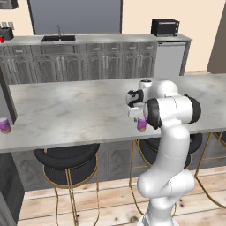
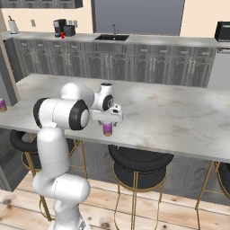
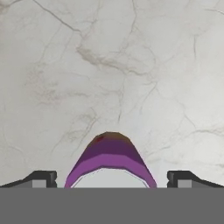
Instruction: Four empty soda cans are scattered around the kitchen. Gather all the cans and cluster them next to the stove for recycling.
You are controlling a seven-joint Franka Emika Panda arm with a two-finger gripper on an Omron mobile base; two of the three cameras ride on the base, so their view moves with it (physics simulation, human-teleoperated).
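Claw (image 3: 112, 181) spread wide, hanging over a purple soda can (image 3: 110, 162) near the front edge of the marble counter (image 1: 66, 110); tips flank it, apart, nothing held. Judged step: first pick-up. Next: lower, close on the body. Second purple can (image 1: 5, 125) stands far left.

Marble island counter (image 1: 75, 110) bears two purple cans (image 1: 141, 125) (well apart) (image 1: 5, 126).
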